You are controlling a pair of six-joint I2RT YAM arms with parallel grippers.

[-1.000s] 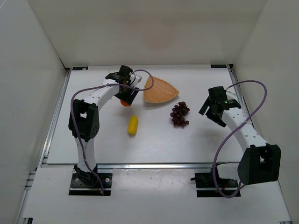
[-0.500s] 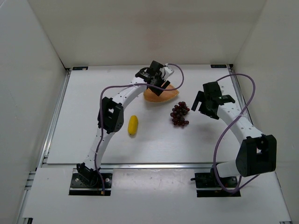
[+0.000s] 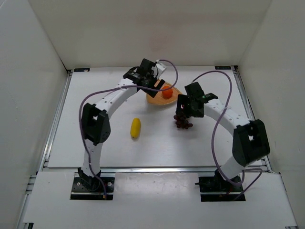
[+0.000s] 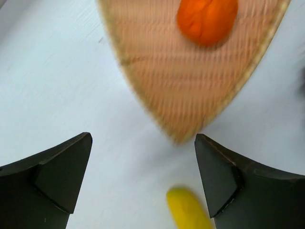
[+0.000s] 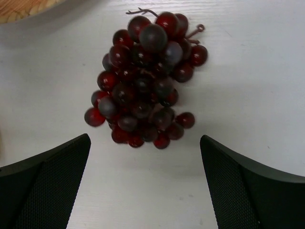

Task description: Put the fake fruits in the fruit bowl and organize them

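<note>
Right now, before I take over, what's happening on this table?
One fruit is in: the orange lies in the fruit bowl. The left tool hangs open and empty over the bowl's pointed end. The right tool is open above the grapes, which lie on the table beside the bowl, not gripped. The banana lies apart on the table.

Orange (image 4: 207, 21) bright orange; bowl (image 4: 186, 95) tan with fine woven ribbing and a paler rim; banana (image 3: 136, 128) plain yellow; grapes (image 5: 143, 81) dark purple-red and glossy, with a brown stem. Table (image 3: 108, 143) flat white; walls (image 3: 28, 71) off-white; left arm (image 3: 114, 98) and right arm (image 3: 224, 117) white with black joints; cables (image 3: 212, 143) purple. Left gripper (image 4: 143, 138) plain black; right gripper (image 5: 145, 137) black, its pads (image 5: 47, 191) showing a fine mesh pattern.
</note>
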